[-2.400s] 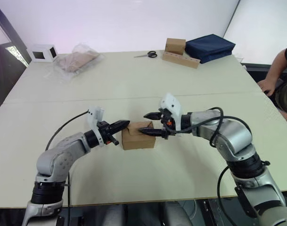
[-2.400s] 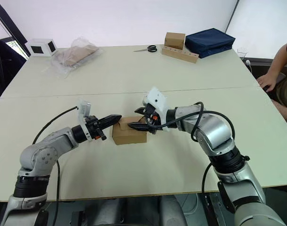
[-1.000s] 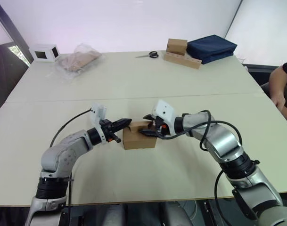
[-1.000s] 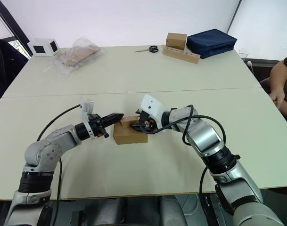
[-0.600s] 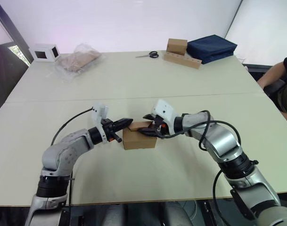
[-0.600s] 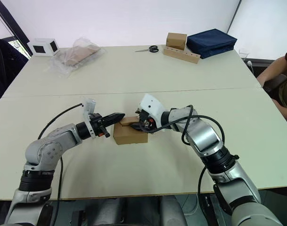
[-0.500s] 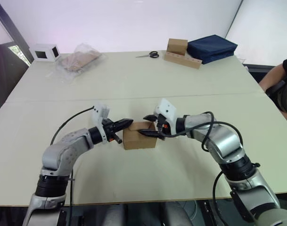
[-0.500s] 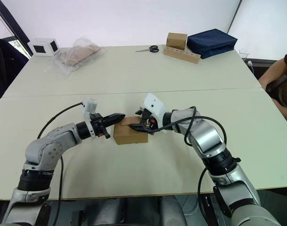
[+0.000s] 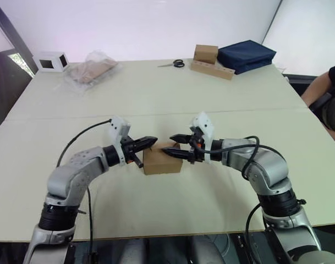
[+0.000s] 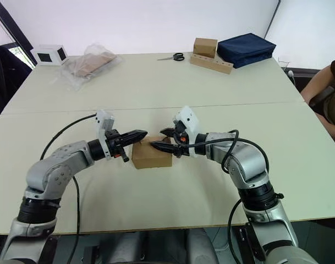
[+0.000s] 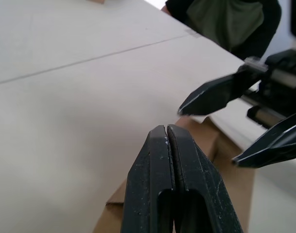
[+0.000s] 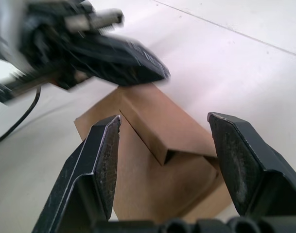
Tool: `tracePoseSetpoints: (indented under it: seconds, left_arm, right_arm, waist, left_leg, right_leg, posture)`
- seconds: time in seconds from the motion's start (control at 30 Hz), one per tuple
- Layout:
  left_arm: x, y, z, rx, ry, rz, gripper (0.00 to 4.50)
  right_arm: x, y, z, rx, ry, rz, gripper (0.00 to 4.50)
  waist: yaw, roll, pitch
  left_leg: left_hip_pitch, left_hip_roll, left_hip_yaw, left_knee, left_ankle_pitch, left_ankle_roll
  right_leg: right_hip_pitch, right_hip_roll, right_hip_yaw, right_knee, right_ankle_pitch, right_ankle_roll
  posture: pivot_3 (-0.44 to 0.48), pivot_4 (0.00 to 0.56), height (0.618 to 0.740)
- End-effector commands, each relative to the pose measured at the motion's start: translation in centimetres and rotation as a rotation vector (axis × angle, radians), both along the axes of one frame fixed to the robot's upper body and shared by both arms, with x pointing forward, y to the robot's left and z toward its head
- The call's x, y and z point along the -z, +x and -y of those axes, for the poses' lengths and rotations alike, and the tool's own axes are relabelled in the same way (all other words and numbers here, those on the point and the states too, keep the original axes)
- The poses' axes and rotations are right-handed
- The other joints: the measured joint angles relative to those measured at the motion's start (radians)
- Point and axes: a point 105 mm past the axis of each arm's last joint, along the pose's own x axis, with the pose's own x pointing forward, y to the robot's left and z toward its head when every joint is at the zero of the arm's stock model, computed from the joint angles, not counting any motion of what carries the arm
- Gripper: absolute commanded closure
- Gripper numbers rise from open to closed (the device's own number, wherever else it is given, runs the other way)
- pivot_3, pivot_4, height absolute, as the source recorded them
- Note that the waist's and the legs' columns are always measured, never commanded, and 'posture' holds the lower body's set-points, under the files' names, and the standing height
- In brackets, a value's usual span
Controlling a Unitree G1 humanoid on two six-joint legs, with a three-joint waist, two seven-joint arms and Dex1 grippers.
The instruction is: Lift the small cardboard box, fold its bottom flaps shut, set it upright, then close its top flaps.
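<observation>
The small cardboard box [image 9: 162, 159] sits on the tabletop [image 9: 173, 104] in its near half, between the two grippers. The left gripper [image 9: 148, 142] comes in from nine o'clock, its jaws pressed together, the tip over the box's left top edge. The right gripper [image 9: 171, 146] comes in from three o'clock with jaws spread, one fingertip above the box top and the other up at its back edge.

The right wrist view shows what the head views leave unclear: one of the top flaps [image 12: 157, 119] is folded down across the box with a dark gap at its free edge, so the top is not fully shut. The left wrist view shows the box's corner just under the shut left jaws.

Farther off, at eleven o'clock, lie a clear plastic bag [image 9: 91, 69] and a white box [image 9: 50, 61]. At one o'clock are scissors [image 9: 171, 64], a brown box on a cardboard strip [image 9: 210, 62] and a navy pouch [image 9: 245, 54]. A person's arm [image 9: 320, 91] shows at the right edge.
</observation>
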Motion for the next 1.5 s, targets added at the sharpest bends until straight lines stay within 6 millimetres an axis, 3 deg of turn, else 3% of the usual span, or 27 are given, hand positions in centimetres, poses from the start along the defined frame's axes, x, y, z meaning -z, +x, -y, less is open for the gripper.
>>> tracePoseSetpoints:
  seconds: [0.03,0.37,0.67,1.17,1.3,1.37,1.43,1.5]
  left_arm:
    - [-0.8,-1.1,-0.2,0.030,0.032,0.033,4.50]
    - [0.7,-1.0,0.1,0.014,0.110,0.008,4.50]
    - [3.2,-1.4,0.5,0.022,0.253,-0.044,4.50]
    - [4.3,-1.0,-0.3,-0.008,0.261,-0.057,4.50]
    - [3.2,-0.6,-1.0,-0.038,0.167,-0.023,4.50]
    - [1.3,-0.9,-1.1,-0.043,0.073,0.013,4.50]
    - [-1.6,-1.3,-1.5,-0.096,-0.042,0.166,4.50]
    - [-2.3,-1.7,-2.2,-0.127,-0.057,0.208,4.50]
  right_arm:
    - [-1.6,-0.4,0.1,-0.007,0.040,0.052,1.54]
    - [-0.9,-0.9,-0.5,-0.040,0.036,0.025,1.54]
    - [2.3,-1.7,-1.2,-0.070,-0.108,-0.049,1.54]
    - [2.9,-0.8,-0.6,-0.038,-0.164,-0.053,1.54]
    - [0.9,-0.7,-0.6,-0.053,-0.063,0.016,1.54]
    - [-0.9,-1.0,-0.2,-0.062,0.036,0.043,1.54]
    - [-2.1,-1.4,0.5,-0.068,0.093,0.063,1.54]
    - [-2.7,-1.7,1.1,-0.069,0.117,0.073,1.54]
  waist:
    - [-0.002,0.000,0.000]
    - [-0.001,0.000,0.000]
    - [-0.001,0.000,0.000]
    - [-0.001,0.001,-0.002]
    - [-0.001,0.002,-0.003]
    - [-0.001,0.002,-0.003]
    - [0.000,0.001,-0.002]
    - [0.001,0.001,-0.002]
  left_leg:
    - [0.000,0.000,0.000,0.000,0.000,0.000]
    - [0.000,0.000,0.000,0.000,0.000,0.000]
    - [0.000,0.000,0.000,0.000,0.000,0.000]
    - [0.002,0.000,0.000,0.000,0.000,0.000]
    - [0.002,0.000,0.000,0.000,0.000,0.000]
    - [0.002,0.000,0.000,0.000,0.000,0.000]
    - [0.001,0.000,0.000,0.000,0.000,0.000]
    - [0.001,0.000,0.000,0.000,0.000,0.000]
  right_leg:
    - [0.000,0.000,0.000,0.000,0.000,0.000]
    - [0.000,0.000,0.000,0.000,0.000,0.000]
    - [0.000,0.000,0.000,0.000,0.000,0.000]
    - [0.001,0.000,0.000,0.000,0.000,0.000]
    - [0.002,0.000,0.000,0.000,0.000,0.000]
    - [0.002,0.000,0.000,0.000,0.000,0.000]
    - [0.001,0.000,0.000,-0.001,0.000,0.000]
    - [0.001,0.000,0.000,-0.001,0.000,0.000]
  posture:
    - [0.000,0.150,0.740]
    - [0.000,0.150,0.740]
    - [0.000,0.150,0.740]
    - [0.000,0.150,0.740]
    - [0.000,0.150,0.740]
    - [0.000,0.150,0.740]
    - [0.000,0.150,0.740]
    - [0.000,0.150,0.740]
